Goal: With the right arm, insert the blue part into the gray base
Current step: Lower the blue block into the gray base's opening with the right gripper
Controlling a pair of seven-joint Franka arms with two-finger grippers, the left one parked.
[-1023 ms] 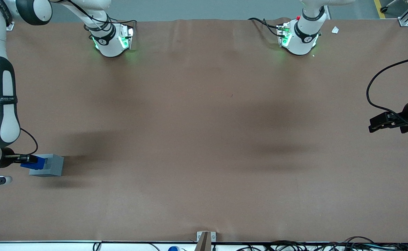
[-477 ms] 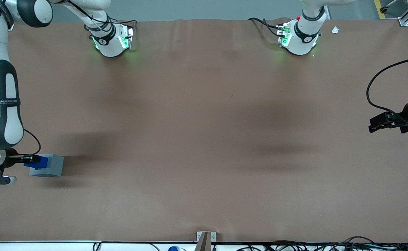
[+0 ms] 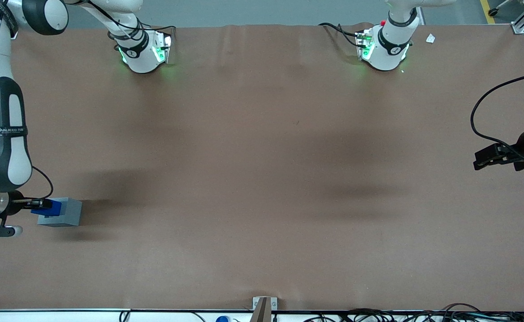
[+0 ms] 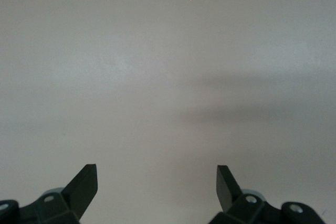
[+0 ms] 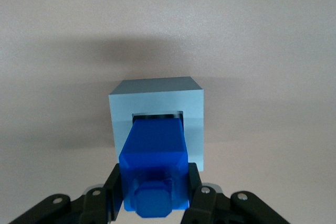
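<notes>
The gray base [image 3: 62, 212] [image 5: 157, 100] rests on the brown table at the working arm's end, fairly near the front camera. The blue part [image 3: 52, 207] [image 5: 155, 161] hangs directly over it, its lower end at or just inside the square recess [image 5: 156, 115]. My right gripper [image 3: 36, 205] [image 5: 153, 190] is shut on the blue part, one black finger [image 5: 111, 187] pressed to each side. The white right arm [image 3: 2, 147] with its lettered black band reaches down to it along the table's end.
Two white arm pedestals [image 3: 142, 50] [image 3: 383, 44] with green lights stand at the table's edge farthest from the camera. A small gray bracket [image 3: 264, 305] sits at the nearest edge, with cables [image 3: 400, 315] below it.
The gripper with the blue part shifted slightly toward the gray base and lined up over the recess one second ago; since half a second ago almost nothing has moved.
</notes>
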